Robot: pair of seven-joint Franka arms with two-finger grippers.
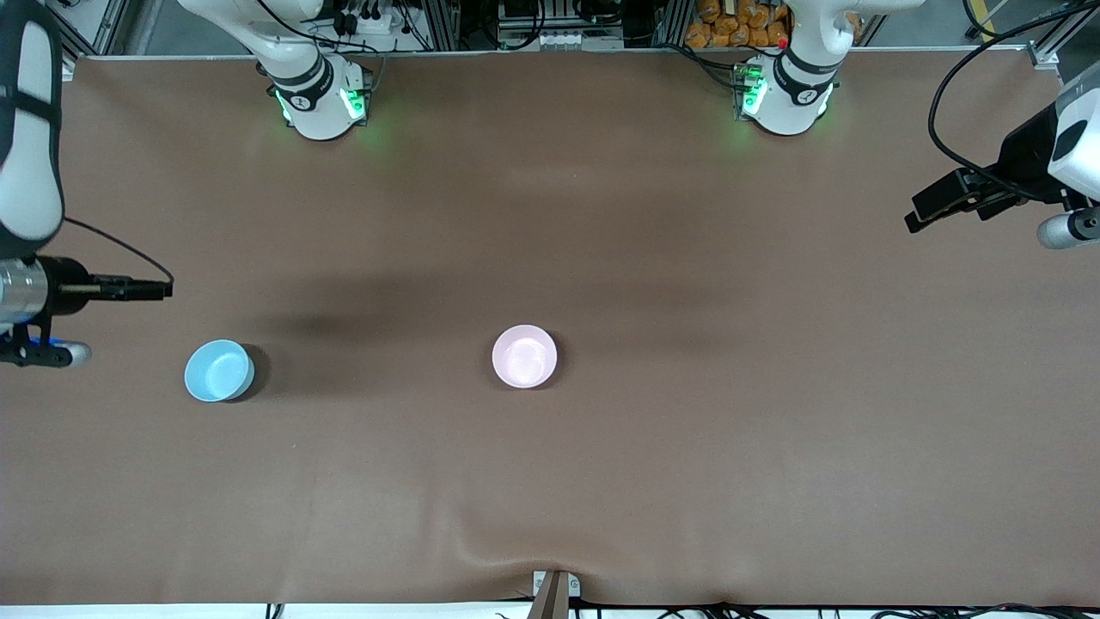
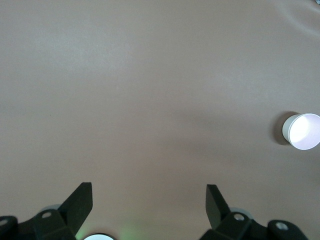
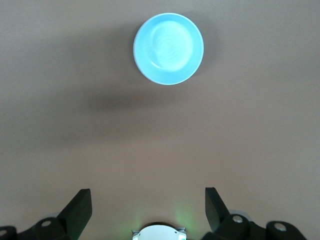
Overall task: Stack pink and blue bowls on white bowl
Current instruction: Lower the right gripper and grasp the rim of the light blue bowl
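Note:
The light blue bowl (image 1: 219, 370) stands alone toward the right arm's end of the table; it also shows in the right wrist view (image 3: 168, 48). At mid-table the pale pink bowl (image 1: 524, 358) seems to sit nested in the white bowl (image 1: 496, 357), whose white wall shows around it. The left wrist view shows the pink inside (image 2: 305, 131) and the white wall (image 2: 285, 128). My right gripper (image 1: 47, 352) (image 3: 147, 200) is open and empty, raised over the table's end beside the blue bowl. My left gripper (image 1: 958, 213) (image 2: 149, 200) is open and empty, raised over the left arm's end.
The brown table cover (image 1: 653, 447) has a wrinkle at its edge nearest the front camera (image 1: 516, 550). The arm bases (image 1: 322, 99) (image 1: 786, 94) stand along the edge farthest from it.

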